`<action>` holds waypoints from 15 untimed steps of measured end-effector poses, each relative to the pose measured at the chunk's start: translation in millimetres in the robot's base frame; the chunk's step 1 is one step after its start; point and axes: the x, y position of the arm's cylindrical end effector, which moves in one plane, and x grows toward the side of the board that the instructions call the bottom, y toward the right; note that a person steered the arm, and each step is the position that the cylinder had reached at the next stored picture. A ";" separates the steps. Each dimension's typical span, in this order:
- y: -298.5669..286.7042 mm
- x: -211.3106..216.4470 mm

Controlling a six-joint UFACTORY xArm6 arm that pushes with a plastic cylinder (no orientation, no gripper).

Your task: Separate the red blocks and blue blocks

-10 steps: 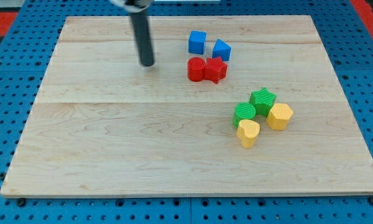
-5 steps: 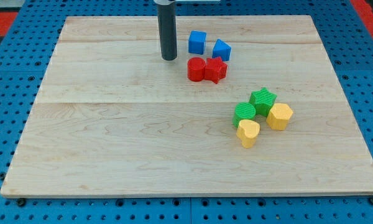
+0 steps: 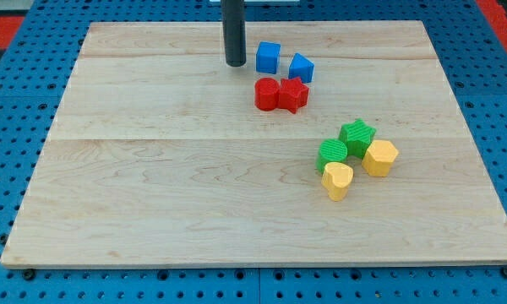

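A: Where's my tip (image 3: 235, 63)?
B: Near the view's top, just left of the blue cube (image 3: 268, 57), small gap, not touching. Rod's a plain dark cylinder, upright; nothing to open or close, holds nothing.
A: Blues?
B: Cube plus a blue wedge-ish block (image 3: 301, 67) to its right, apart from each other. Row runs left-right, w/ a slight drop to the right.
A: Reds?
B: Red cylinder (image 3: 267, 94) and red star (image 3: 293, 95), touching, long axis left-right, just below the blues. Star's top is near the wedge; contact can't be told.
A: Room?
B: Pale wood board (image 3: 152, 186), grain left-right, wide open on the view's left and bottom. Blues near the top edge.
A: Others?
B: Lower right cluster, well apart: green star (image 3: 357, 134), green cylinder (image 3: 331, 154), yellow hexagon (image 3: 380, 157), yellow heart (image 3: 337, 180). Blocks look ribbed.
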 end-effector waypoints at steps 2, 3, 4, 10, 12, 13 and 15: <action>69.9 22.9; 123.3 22.4; 125.7 9.4; 135.1 45.9; 168.8 109.9; 218.4 81.3; 105.1 18.7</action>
